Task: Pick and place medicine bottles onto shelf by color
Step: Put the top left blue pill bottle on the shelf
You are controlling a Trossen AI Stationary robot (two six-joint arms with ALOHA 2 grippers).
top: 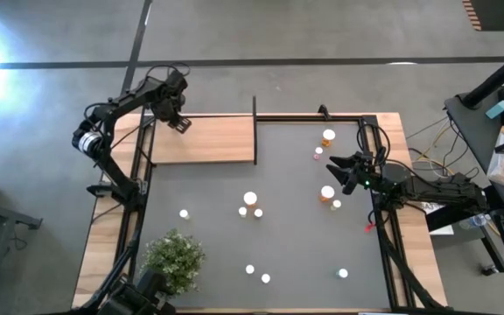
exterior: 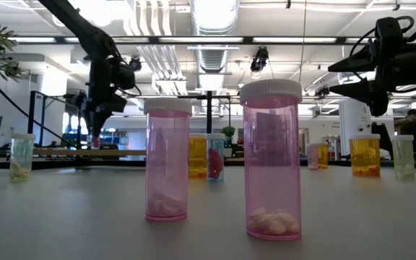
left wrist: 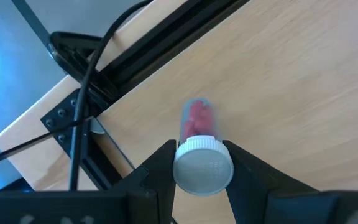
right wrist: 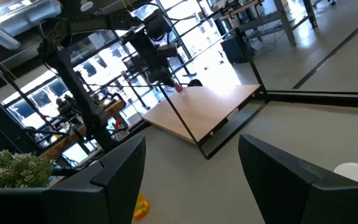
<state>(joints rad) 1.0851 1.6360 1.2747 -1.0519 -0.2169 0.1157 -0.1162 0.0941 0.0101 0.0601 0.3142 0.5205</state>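
The left claw (left wrist: pixel 197 165) was clamped on a small blue bottle (left wrist: pixel 197 121) above the shelf (top: pixel 204 140) at upper left; best lowered upright before release. The right claw (top: pixel 350 168) hung open.

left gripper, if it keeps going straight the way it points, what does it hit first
The left gripper, shut on a blue bottle, points down at the shelf; the bottle's base would likely meet the wood first.

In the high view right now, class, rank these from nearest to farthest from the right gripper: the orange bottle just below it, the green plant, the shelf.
From the right gripper:
1. Orange bottle, beside it at the table's right.
2. Shelf, far-left corner.
3. Green plant, near-left corner.
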